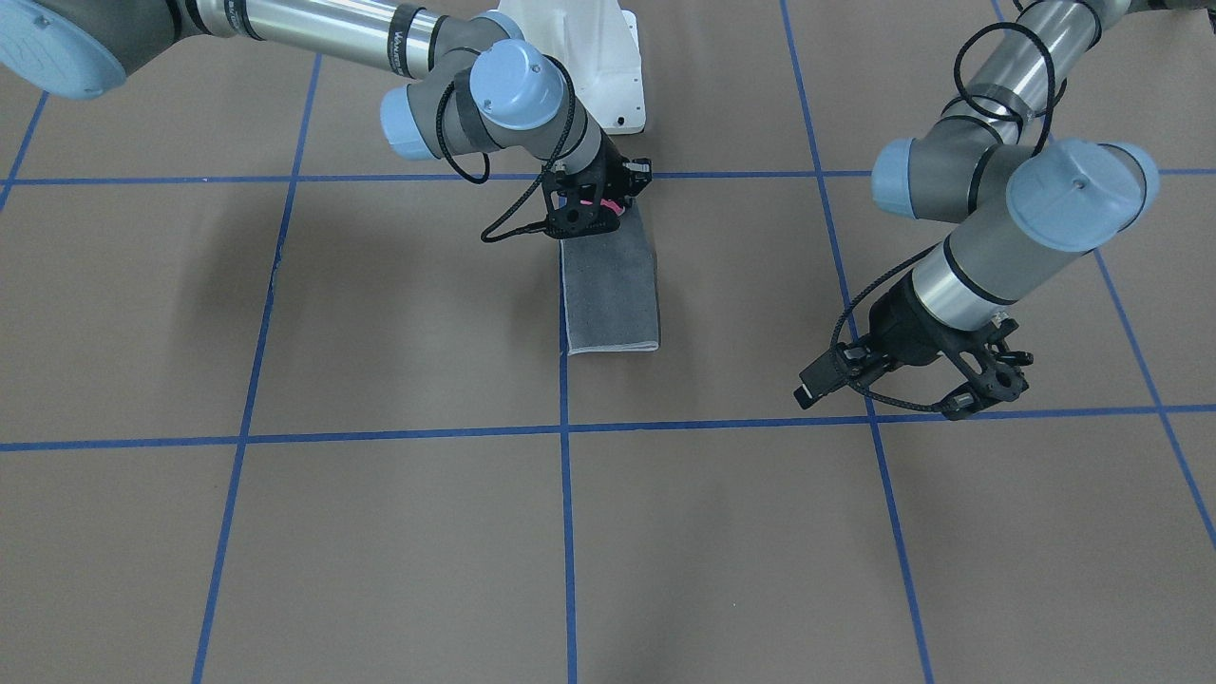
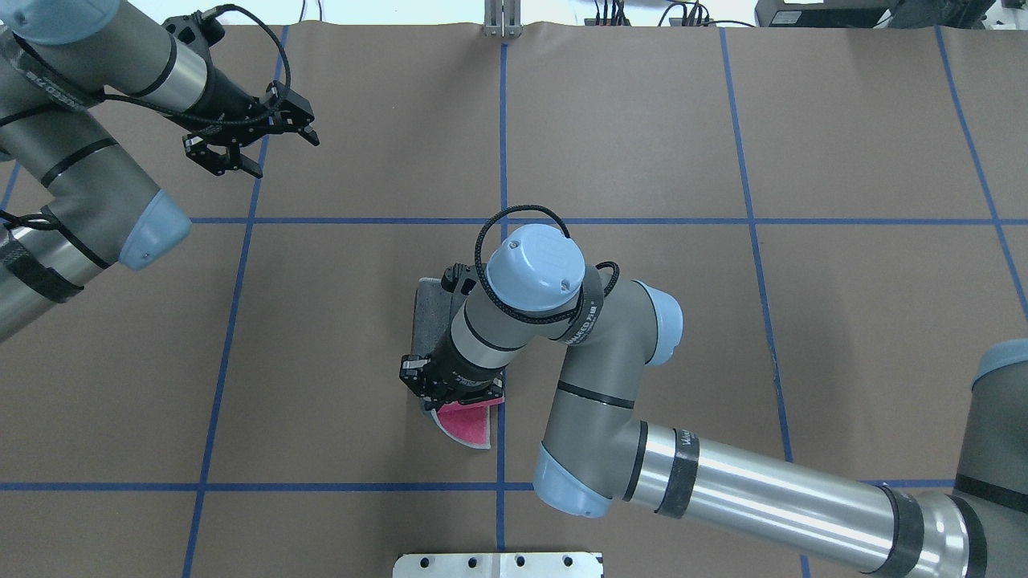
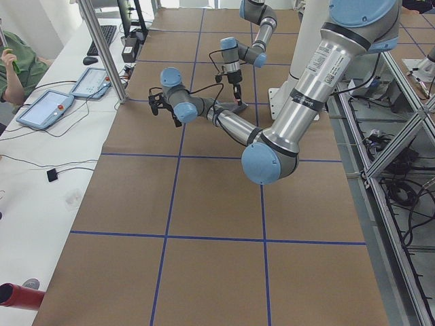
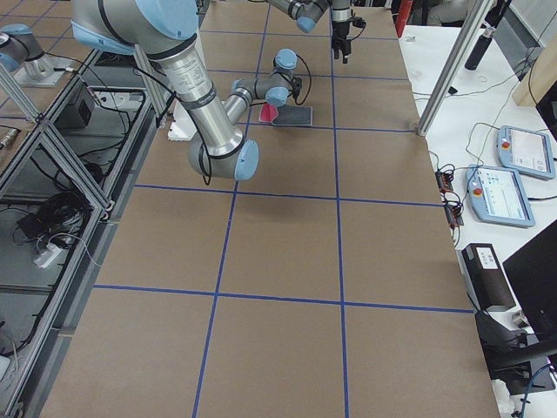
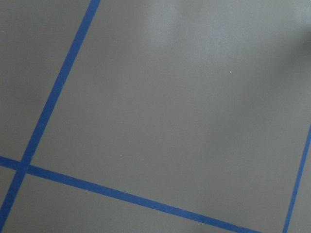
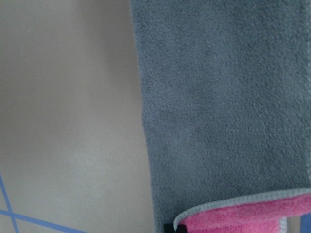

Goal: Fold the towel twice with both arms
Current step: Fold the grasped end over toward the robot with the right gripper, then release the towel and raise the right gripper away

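The towel (image 1: 611, 285) lies as a folded narrow strip, dark grey face up, near the middle of the table. My right gripper (image 1: 594, 211) is shut on the strip's end nearest the robot base and holds it lifted. The pink face (image 2: 466, 421) curls out under that gripper. The right wrist view shows the grey strip (image 6: 223, 97) with a pink edge at the bottom. My left gripper (image 2: 281, 156) is open and empty, well away from the towel, on my left side; it also shows in the front view (image 1: 993, 385).
The table is covered in brown paper (image 2: 723, 321) with a grid of blue tape lines (image 1: 565, 532). The white pedestal base (image 1: 589, 57) stands just behind the towel. A desk with tablets (image 4: 509, 174) flanks the table's far side.
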You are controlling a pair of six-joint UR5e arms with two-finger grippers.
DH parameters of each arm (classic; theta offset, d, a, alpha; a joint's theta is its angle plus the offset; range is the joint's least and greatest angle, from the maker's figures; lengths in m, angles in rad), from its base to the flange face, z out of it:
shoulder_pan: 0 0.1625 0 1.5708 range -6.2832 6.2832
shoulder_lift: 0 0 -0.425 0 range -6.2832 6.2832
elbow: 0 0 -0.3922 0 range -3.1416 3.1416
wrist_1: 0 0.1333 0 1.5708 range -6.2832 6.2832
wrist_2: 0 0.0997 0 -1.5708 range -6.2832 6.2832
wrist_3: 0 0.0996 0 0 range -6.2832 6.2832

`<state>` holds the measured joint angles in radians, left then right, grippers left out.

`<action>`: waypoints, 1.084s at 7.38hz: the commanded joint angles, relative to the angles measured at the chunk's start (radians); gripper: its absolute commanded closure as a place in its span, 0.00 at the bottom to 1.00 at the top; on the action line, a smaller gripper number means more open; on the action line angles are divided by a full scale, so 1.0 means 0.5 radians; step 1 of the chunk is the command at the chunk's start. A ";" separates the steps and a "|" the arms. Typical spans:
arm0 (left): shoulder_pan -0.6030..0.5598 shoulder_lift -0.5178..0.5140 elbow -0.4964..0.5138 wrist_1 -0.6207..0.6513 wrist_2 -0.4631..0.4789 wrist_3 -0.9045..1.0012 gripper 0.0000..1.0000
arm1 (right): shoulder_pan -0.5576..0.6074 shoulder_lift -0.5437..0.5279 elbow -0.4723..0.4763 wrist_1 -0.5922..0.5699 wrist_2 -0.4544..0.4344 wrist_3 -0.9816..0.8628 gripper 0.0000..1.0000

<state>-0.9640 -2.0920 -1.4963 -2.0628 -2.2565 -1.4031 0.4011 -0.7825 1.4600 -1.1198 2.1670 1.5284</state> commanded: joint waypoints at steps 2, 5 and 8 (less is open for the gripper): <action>0.001 0.008 -0.011 -0.007 0.015 0.002 0.00 | 0.038 0.077 0.010 0.024 -0.017 0.292 0.00; 0.020 0.005 -0.048 -0.007 0.055 -0.016 0.00 | 0.240 -0.048 0.156 0.046 -0.011 0.294 0.00; 0.178 0.002 -0.209 0.002 0.110 -0.473 0.00 | 0.736 -0.385 0.335 0.025 0.278 0.047 0.00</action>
<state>-0.9160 -2.0927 -1.5572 -2.0645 -2.2192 -1.5502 0.6674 -0.9156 1.6102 -1.1015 2.2243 1.6308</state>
